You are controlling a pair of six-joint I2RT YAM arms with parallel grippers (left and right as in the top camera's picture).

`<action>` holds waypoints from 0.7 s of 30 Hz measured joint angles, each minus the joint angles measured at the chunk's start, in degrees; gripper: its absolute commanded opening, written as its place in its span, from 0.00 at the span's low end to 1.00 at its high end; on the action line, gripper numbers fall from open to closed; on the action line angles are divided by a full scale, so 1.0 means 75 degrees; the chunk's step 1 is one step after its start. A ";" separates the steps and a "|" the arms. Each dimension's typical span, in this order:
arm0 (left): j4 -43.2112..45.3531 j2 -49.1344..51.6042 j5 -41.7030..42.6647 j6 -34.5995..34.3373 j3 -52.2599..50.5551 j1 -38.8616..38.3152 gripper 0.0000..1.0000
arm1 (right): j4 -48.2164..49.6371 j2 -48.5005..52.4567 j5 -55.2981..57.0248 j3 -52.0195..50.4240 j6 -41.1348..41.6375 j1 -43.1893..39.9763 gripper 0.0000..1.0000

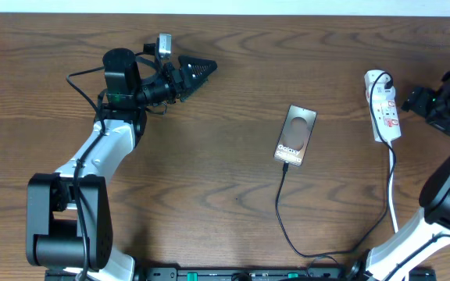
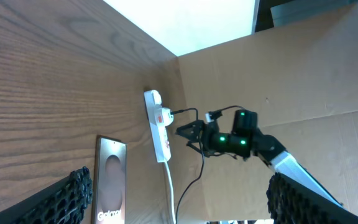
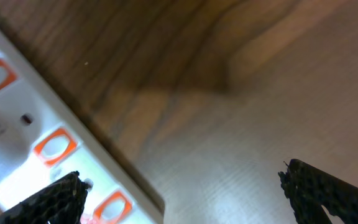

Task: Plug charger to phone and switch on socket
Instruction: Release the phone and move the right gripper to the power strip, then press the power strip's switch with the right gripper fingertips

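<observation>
The bronze-grey phone [image 1: 296, 134] lies flat mid-table with its "Galaxy" lettering up; it also shows in the left wrist view [image 2: 109, 180]. The thin black charger cable [image 1: 287, 218] meets the phone's near edge, loops along the front and rises to a black plug [image 1: 384, 79] in the far end of the white socket strip [image 1: 383, 108]. My right gripper [image 1: 414, 100] is open and empty just right of the strip; in its wrist view [image 3: 194, 199] one finger hangs over the strip [image 3: 17, 137]. My left gripper [image 1: 200, 70] is open and empty left of centre toward the back, well away from the phone.
The strip's white cord [image 1: 393, 199] runs toward the front edge beside the right arm's base [image 1: 412, 242]. A cardboard wall [image 2: 303, 74] stands beyond the table's right side. The left arm [image 1: 92, 164] stretches along the left side.
</observation>
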 measured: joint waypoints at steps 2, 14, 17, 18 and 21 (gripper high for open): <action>0.0003 0.0000 0.0000 0.0000 0.0000 -0.0003 0.91 | 0.0210 0.0201 -0.0082 0.0000 0.0000 0.0000 0.99; 0.0003 0.0000 0.0000 0.0000 0.0000 -0.0003 0.91 | 0.1134 0.0708 -0.0804 0.0000 -0.0020 0.0000 0.99; 0.0000 0.0000 0.0000 0.0000 0.0000 0.0000 0.91 | 0.1169 0.0708 -0.1110 0.0000 -0.0020 0.0000 0.99; 0.0003 0.0000 0.0000 0.0000 0.0000 -0.0003 0.91 | 0.1163 0.0708 -0.1224 0.0000 -0.0020 0.0000 0.99; 0.0003 0.0000 0.0000 0.0000 0.0000 0.0000 0.91 | 0.1064 0.0708 -0.1349 0.0000 -0.0020 -0.0023 0.99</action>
